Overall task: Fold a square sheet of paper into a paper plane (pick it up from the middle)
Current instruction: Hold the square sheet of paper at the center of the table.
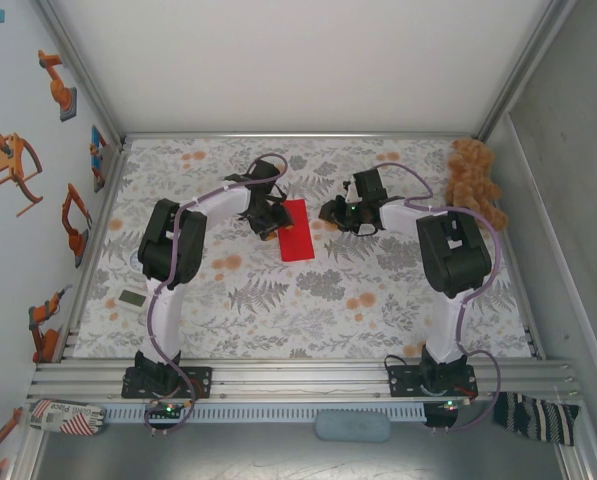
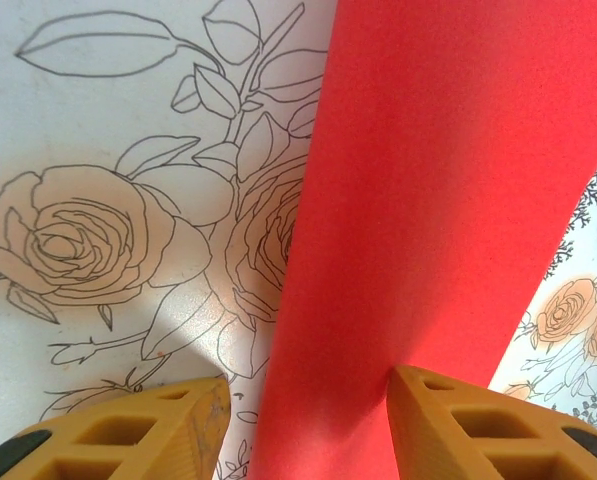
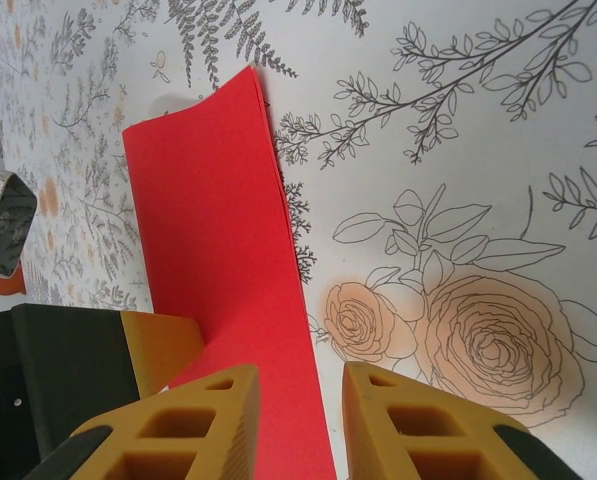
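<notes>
On the flowered table, near the middle and toward the far side, both arms reached inward over the work. Left arm came in from the left, right arm from the right. Teddy bear sat in the far right corner, well apart, not involved.

Red sheet of paper lay flat between the two wrists as a long narrow rectangle, not a square. In the right wrist view its far corner showed two layers slightly lifted, so it looked doubled over lengthwise. No nose, no point, no plane shape yet.

Left gripper hung low over the middle of the strip's left long edge, jaws apart, red paper running up through the gap, its right finger over the paper and its left finger over bare cloth. Nothing clamped. Right gripper sat at the strip's long edge, jaws apart with a narrower gap, paper edge lying just beyond them, not pinched as far as could be seen.

Judgement: step in hand was the first centre fold, likely pressing or finishing the crease; task early. Next move probably called for one gripper pinning the strip while the other ran along the folded edge, then opening it and bringing corners to the crease. Thin paper could slide on the cloth, so a light, flat press was needed.
</notes>
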You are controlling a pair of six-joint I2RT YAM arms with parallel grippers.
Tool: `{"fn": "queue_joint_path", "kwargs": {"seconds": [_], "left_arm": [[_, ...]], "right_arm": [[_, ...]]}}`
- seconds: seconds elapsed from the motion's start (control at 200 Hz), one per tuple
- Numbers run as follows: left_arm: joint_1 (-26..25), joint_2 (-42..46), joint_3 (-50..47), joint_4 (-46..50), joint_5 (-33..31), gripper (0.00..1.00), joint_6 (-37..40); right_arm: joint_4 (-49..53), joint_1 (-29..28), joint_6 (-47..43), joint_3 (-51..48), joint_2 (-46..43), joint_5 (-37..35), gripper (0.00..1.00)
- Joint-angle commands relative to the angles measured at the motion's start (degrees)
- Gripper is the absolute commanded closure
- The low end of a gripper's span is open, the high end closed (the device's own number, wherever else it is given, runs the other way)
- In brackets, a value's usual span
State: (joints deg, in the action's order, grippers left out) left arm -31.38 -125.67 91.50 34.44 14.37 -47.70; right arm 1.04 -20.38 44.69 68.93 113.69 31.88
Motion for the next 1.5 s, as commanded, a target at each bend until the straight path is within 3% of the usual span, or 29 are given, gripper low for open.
{"fn": "queue_joint_path", "kwargs": {"seconds": [0.0, 0.711, 1.042, 1.497], "left_arm": [[-1.3, -12.4, -5.5, 4.0, -2.3, 0.51, 2.6], [-1.3, -13.8, -4.1, 5.5, -2.8, 0.49, 2.2], [-1.3, -13.9, -4.0, 5.8, -2.7, 0.49, 2.4], [-1.3, -13.9, -4.0, 5.8, -2.7, 0.49, 2.4]], "right_arm": [[-0.8, -0.3, -0.8, 0.3, 1.0, 0.6, 0.73], [-2.2, -2.2, -0.7, 1.8, 2.6, 4.2, 0.75], [-1.7, -3.9, -1.0, 4.6, 5.7, 7.6, 0.91], [0.9, -4.9, -1.9, 7.3, 9.5, 7.4, 0.95]]}}
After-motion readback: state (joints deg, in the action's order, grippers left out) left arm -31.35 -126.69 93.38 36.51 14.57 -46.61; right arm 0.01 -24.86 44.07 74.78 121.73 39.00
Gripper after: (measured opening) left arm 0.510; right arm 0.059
